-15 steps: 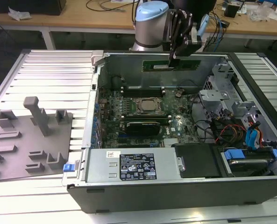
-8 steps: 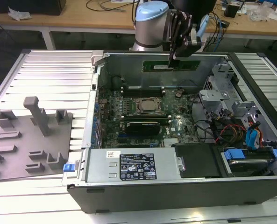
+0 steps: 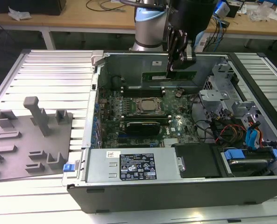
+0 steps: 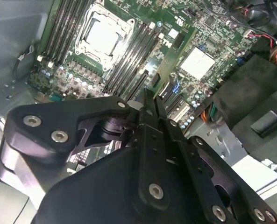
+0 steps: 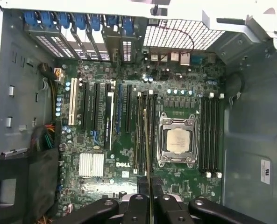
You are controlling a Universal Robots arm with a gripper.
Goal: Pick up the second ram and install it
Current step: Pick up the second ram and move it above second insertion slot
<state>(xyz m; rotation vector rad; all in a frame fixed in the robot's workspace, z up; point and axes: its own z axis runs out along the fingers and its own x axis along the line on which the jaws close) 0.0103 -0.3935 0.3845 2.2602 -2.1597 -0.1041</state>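
- Holding the second ram (image 3: 153, 76) on edge, the gripper (image 3: 174, 69) is clamped on the green strip near its middle. This is at the upper centre of the exterior view, above the open computer case (image 3: 152, 186).
- In the first wrist view the strip shows edge-on between the fingers (image 5: 137, 205), over the black memory slots (image 5: 140, 135) beside the CPU socket (image 5: 178, 140).
- The strip looks light, stiff, thin and fragile. It is best pinched on its flat faces at mid-length, clear of the contact edge.

Motherboard (image 5: 122, 156) bears white lettering; power supply label (image 3: 137, 170) print seems unreadable.
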